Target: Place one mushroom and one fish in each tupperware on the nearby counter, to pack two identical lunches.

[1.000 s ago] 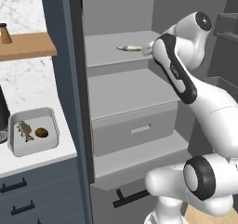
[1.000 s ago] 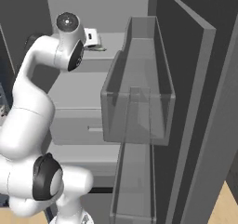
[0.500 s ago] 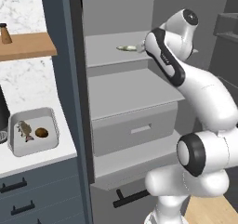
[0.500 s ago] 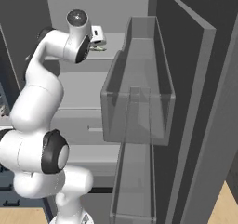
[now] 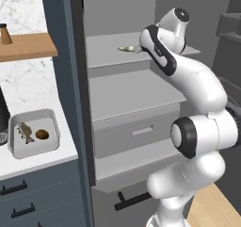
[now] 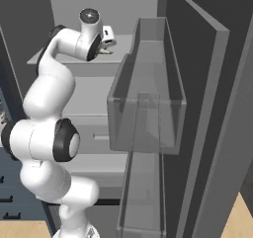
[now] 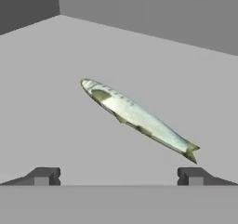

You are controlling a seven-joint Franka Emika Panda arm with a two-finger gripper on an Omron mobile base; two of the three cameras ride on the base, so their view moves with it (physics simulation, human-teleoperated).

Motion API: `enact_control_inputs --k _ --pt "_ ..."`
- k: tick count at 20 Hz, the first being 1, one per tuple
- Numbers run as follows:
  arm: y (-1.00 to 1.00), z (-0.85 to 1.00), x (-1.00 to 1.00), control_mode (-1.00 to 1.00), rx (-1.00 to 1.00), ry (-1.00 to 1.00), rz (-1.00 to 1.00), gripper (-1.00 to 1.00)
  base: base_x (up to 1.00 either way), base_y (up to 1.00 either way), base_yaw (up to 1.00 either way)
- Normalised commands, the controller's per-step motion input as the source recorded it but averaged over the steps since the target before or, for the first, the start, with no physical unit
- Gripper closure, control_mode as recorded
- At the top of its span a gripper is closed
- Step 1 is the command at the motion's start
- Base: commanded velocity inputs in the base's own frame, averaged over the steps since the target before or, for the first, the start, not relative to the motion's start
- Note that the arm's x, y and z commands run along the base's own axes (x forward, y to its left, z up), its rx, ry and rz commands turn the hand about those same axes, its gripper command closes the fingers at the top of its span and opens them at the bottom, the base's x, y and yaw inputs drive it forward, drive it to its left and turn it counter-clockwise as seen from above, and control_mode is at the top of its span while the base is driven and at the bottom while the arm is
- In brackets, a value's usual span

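In the left base view, a tupperware (image 5: 33,134) is sitting on the counter (image 5: 47,158) at the lower left, and it is already holding a fish (image 5: 25,132) and a mushroom (image 5: 42,134) side by side; that lunch is looking packed; no second container is appearing in this view, so I cannot tell how the other lunch is standing. The arm is reaching up into the open fridge, toward a second fish (image 5: 128,48) lying on the upper shelf (image 5: 108,52), just beside the hand.

In the right base view, the arm is rising from the lower left and bending over the same upper shelf; the gripper (image 6: 105,48) is sitting just past the wrist, too small here to read its fingers; the clear door bins (image 6: 148,103) of the fridge are hanging in the foreground, well apart from the hand.

In the hand view, the second fish (image 7: 138,119) is lying flat and slanted on the bare grey shelf, ahead of the gripper (image 7: 118,175); the two dark fingertips (image 7: 44,175) are standing wide apart and gripping nothing; the fish is lying beyond them, not between them and not touching them.

Judging from this, roughly half the job is looking done; a fish and a mushroom are remaining for the second container, and this fish is not yet picked up.
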Motion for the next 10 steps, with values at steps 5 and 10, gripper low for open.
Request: enact_control_inputs --k 5,10 --pt "0.00 -0.11 0.53 -1.00 -0.04 0.02 0.04 -1.00 0.00 0.00 0.00" --pt "0.00 -0.07 0.52 -1.00 -0.03 0.04 0.03 -1.00 0.00 0.00 0.00"
